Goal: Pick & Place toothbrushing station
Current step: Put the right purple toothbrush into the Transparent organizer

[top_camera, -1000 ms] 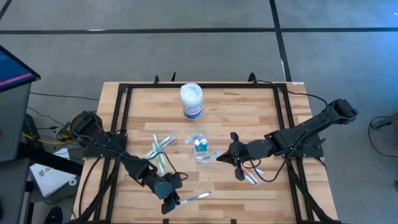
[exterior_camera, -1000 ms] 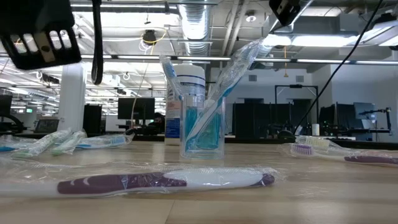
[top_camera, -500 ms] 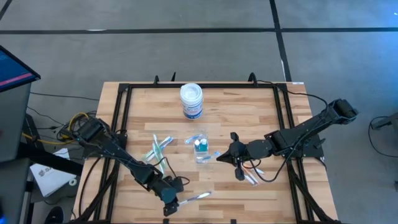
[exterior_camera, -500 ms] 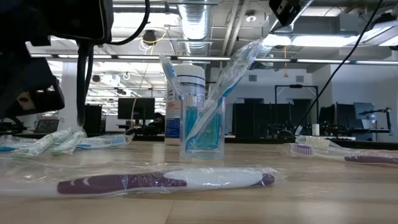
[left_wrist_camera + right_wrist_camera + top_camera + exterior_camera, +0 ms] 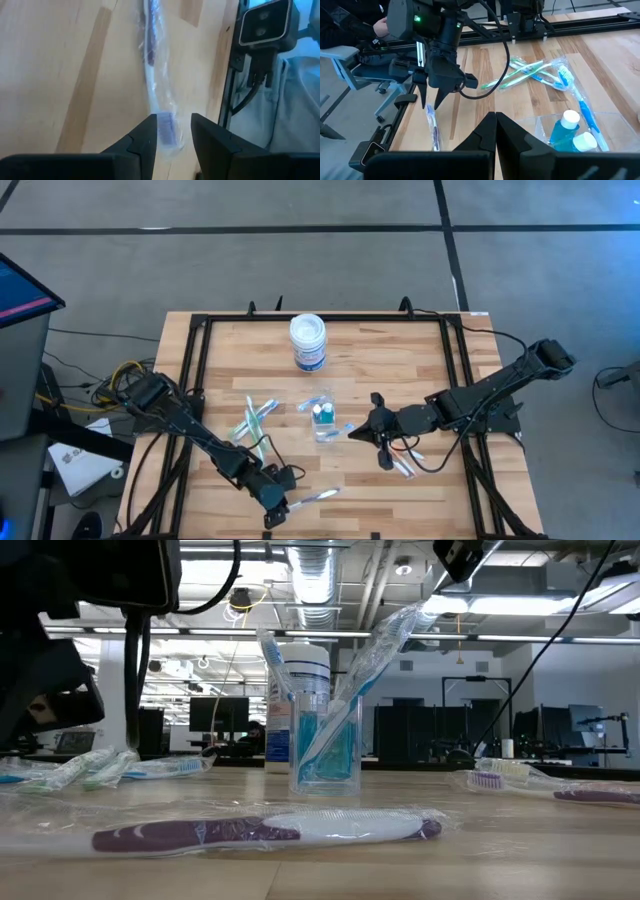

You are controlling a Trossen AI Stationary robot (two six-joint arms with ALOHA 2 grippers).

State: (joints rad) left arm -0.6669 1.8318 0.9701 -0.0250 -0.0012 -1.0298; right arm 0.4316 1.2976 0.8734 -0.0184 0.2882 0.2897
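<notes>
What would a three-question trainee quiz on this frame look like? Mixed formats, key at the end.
1. True or false: the left gripper is clamped on the purple toothbrush.
2. Multiple choice: the clear cup holds A) nothing, B) a wrapped toothbrush and a blue tube, C) the white jar.
3. Fill in: the right gripper waits beside the cup with its fingers ____.

Key
1. False. The jaws stand open just above the wrapped brush near the table's front edge.
2. B. The white jar stands apart, farther back.
3. Shut.
</notes>
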